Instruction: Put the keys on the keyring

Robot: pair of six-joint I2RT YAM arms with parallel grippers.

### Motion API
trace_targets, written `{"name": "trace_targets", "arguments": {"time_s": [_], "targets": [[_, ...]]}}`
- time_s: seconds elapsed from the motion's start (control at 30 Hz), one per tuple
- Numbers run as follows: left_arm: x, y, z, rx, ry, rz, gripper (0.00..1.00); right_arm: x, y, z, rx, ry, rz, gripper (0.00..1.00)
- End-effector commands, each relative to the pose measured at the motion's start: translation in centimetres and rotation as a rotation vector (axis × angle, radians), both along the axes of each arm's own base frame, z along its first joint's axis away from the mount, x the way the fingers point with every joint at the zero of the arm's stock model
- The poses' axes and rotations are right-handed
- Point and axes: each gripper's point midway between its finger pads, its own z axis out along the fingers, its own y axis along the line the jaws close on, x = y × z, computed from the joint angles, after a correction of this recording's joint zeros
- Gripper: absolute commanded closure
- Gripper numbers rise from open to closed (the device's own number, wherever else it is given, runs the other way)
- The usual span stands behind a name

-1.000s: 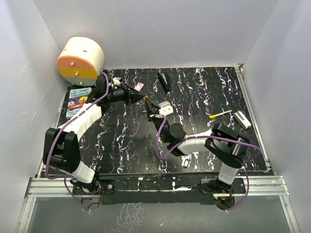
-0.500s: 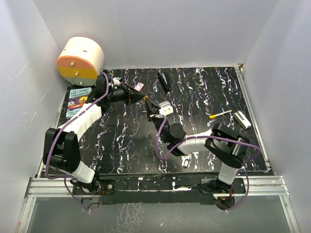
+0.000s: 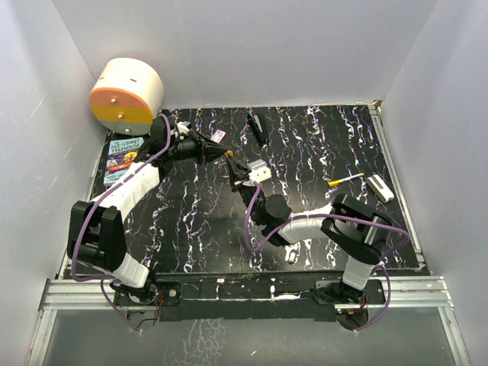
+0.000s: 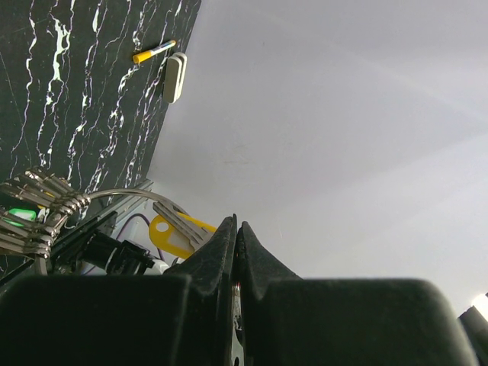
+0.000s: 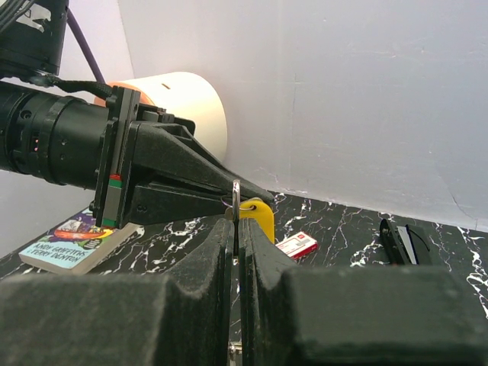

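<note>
Keyring point(image 5: 235, 189) pinched in right claw point(image 5: 236, 221); key point(image 5: 259, 217), left claw point(image 4: 235, 226).

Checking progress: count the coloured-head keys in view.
1 certain: a yellow key by the left gripper, at the keyring. A green glint under the grey keys may be another; others possibly hidden.

Right end effector point(image 3: 236, 168) no nearer left end effector point(image 3: 226, 155).

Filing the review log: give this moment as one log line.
phase: threading | left end effector: shut, tip at yellow key | right end effector: shut on keyring | threaded: cannot tell
</note>
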Motion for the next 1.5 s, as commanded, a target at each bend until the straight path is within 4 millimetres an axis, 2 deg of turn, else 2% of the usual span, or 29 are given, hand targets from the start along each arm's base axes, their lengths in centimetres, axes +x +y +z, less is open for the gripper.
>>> {"name": "trace_targets", "arguments": {"time_s": [0.0,0.23,0.3,0.57,1.0,1.23,1.3,1.47], "targets": [[-0.3,0.1,3.7,-0.047,-0.067,0.000,1.00,-2.1,-2.6,8.4,0.341,-0.198,0.025,0.92],[-0.4,0.0,4.1,-0.056,-0.069,-0.005,1.00,-2.0,-2.8,8.6,0.352,-0.197,0.013,0.92],[-0.4,0.0,4.2,-0.057,-0.071,-0.004,1.00,-1.7,-2.3,7.4,0.331,-0.180,0.010,0.92],[-0.3,0.0,4.5,-0.066,-0.065,-0.002,1.00,-1.3,-2.0,6.4,0.329,-0.159,0.004,0.92],[-0.6,0.1,3.9,-0.058,-0.066,-0.003,1.00,-1.4,-2.3,6.6,0.337,-0.168,0.002,0.92],[-1.2,0.3,1.7,-0.020,-0.048,-0.005,1.00,-2.0,-3.2,7.7,0.344,-0.193,-0.001,0.92],[-1.4,0.3,1.2,-0.008,-0.047,-0.005,1.00,-2.5,-3.8,8.9,0.365,-0.211,0.001,0.92],[-1.7,0.6,-0.3,0.020,-0.043,-0.001,1.00,-2.9,-4.5,9.5,0.371,-0.220,-0.001,0.92]]}}
